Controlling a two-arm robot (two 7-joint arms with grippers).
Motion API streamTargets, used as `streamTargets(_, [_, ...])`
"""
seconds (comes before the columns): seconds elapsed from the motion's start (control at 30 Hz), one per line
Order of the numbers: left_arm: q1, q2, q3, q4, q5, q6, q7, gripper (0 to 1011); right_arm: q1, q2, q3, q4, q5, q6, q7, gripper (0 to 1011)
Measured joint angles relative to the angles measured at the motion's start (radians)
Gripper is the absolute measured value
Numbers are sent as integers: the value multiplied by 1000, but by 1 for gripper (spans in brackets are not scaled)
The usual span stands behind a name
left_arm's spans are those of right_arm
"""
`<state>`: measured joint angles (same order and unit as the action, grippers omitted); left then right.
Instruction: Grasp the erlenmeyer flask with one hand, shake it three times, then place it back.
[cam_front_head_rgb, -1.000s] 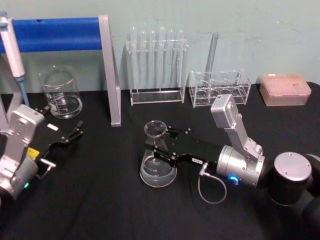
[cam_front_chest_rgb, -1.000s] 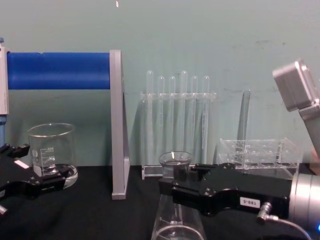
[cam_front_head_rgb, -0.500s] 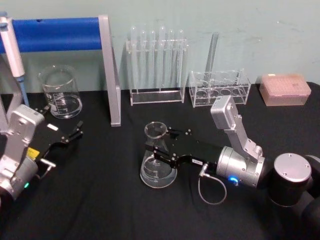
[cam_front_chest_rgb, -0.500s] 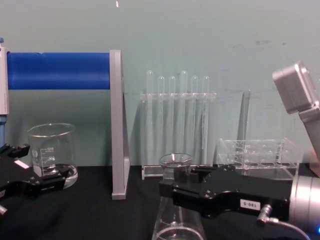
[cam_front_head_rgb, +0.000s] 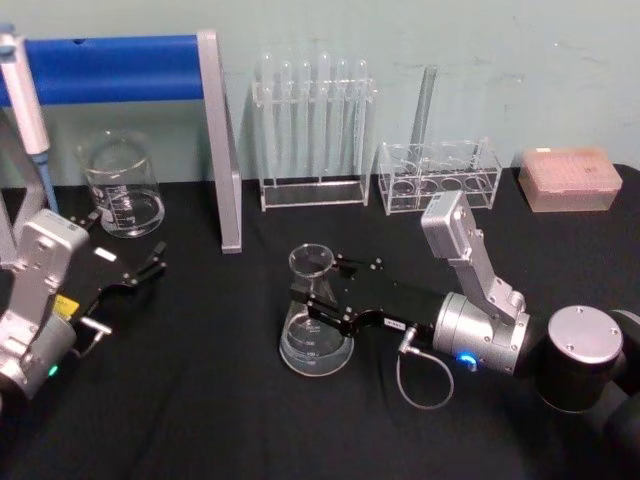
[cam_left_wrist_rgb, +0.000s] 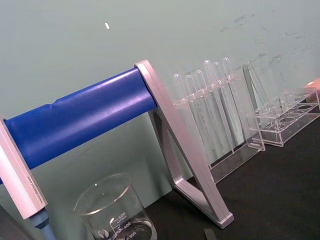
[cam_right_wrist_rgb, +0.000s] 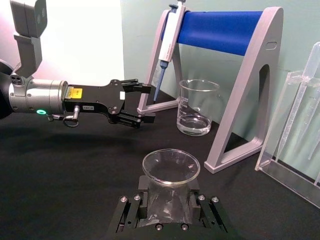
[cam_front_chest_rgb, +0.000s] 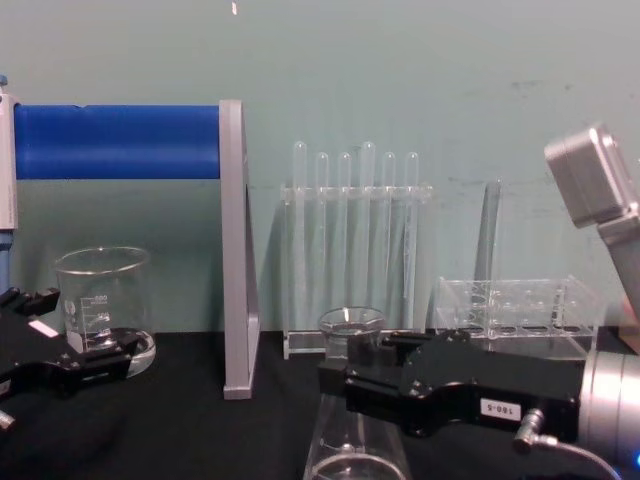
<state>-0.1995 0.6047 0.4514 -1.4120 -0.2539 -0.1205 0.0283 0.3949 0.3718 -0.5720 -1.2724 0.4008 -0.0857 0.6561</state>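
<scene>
Right gripper (cam_front_head_rgb: 318, 297) clamped on the erlenmeyer flask (cam_front_head_rgb: 315, 325) neck, high grip keeping the base free. Flask sits right of the blue stand (cam_front_head_rgb: 220, 140). Left gripper (cam_front_head_rgb: 150, 266) parked left of it, fingers apart.

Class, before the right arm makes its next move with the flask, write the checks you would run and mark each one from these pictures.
1. Right gripper around the erlenmeyer flask neck, fingers either side: ok.
2. Flask upright: ok.
3. Flask base on or off the table: cannot tell.
4. Flask contents, spill risk: cannot tell.
5. Left gripper open, parked at the left, apart from the flask: ok.
6. Beaker, test tube rack and pipette stand stand apart behind the flask: ok.
</scene>
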Motion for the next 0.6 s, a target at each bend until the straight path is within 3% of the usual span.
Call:
streamTargets(0.47, [0,0,0,0,0,0,0,1001,-1,0,1,0,1,0,-1,457])
streamTargets(0.57, [0,0,0,0,0,0,0,1001,-1,0,1,-1,1,1,-1,504])
streamTargets(0.6, [0,0,0,0,0,0,0,1001,-1,0,1,-1,1,1,-1,562])
